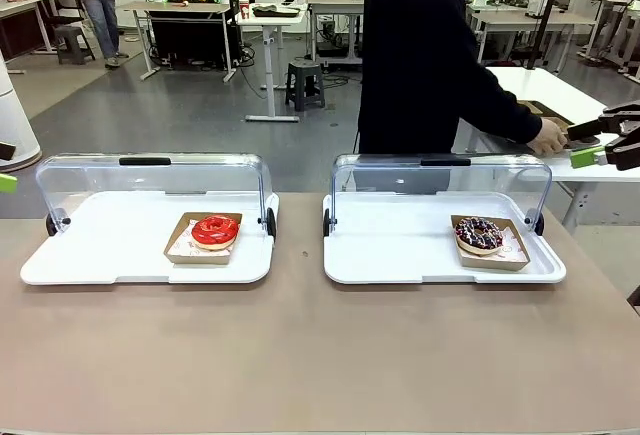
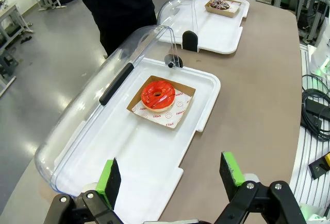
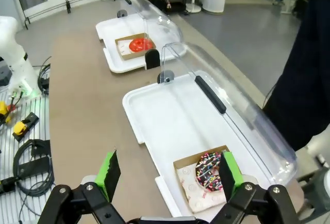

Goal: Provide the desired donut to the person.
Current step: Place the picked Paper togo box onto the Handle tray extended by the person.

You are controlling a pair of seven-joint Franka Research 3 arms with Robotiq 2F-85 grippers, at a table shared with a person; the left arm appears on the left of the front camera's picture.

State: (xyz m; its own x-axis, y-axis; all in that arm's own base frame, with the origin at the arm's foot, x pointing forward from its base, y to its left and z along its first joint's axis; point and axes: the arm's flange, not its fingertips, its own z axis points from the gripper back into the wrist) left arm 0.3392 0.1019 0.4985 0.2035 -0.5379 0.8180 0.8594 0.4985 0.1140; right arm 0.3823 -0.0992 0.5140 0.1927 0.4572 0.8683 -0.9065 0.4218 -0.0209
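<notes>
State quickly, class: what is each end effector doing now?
Left end effector: open, holding nothing.
Right end effector: open, holding nothing.

The only print is small red lettering and smiley faces on the paper liner (image 2: 172, 115) under the red donut (image 2: 158, 95) in the left tray, sideways and too small to read with certainty.

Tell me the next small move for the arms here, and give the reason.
Probably hold both arms and wait for the person to signal. The left gripper and right gripper are open and empty. The red-glazed donut and the sprinkled chocolate donut sit untouched in cardboard trays under raised clear lids. The person's hand is off to the side, pointing at neither.
</notes>
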